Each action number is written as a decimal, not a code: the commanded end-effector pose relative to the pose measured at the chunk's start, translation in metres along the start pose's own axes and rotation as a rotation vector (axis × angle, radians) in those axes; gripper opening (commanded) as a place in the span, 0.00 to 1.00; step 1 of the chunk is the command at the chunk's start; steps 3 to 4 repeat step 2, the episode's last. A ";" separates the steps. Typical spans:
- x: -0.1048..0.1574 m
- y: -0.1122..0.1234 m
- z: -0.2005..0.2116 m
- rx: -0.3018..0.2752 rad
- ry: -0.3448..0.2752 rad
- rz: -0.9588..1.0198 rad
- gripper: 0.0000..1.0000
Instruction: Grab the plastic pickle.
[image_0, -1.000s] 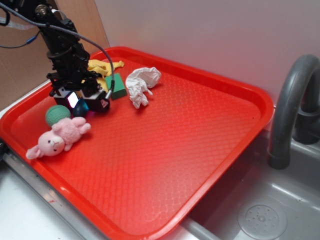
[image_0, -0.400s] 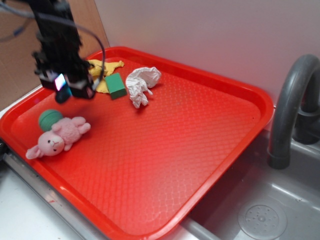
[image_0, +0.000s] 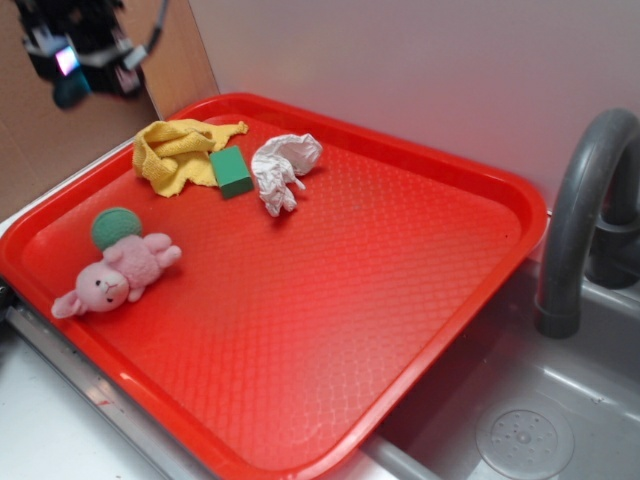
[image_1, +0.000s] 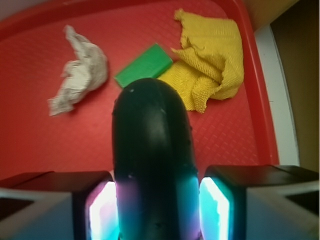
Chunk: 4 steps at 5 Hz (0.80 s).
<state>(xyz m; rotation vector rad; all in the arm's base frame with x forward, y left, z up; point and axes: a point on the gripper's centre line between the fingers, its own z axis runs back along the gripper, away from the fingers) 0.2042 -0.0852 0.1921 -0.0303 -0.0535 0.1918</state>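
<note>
jaws tight around plastic pickle (image_1: 152, 160)

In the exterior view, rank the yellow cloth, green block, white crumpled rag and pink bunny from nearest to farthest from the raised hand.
The hand holds the pickle above the tray's back-left corner.
1. Yellow cloth, just below the hand.
2. Green block, at the cloth's right edge.
3. White rag, right of the block, and pink bunny, at the front-left: too close to call.
</note>
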 end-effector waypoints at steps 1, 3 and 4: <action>-0.009 0.013 0.079 -0.063 -0.204 0.014 0.00; -0.002 0.018 0.076 -0.089 -0.215 0.007 0.00; -0.002 0.018 0.076 -0.089 -0.215 0.007 0.00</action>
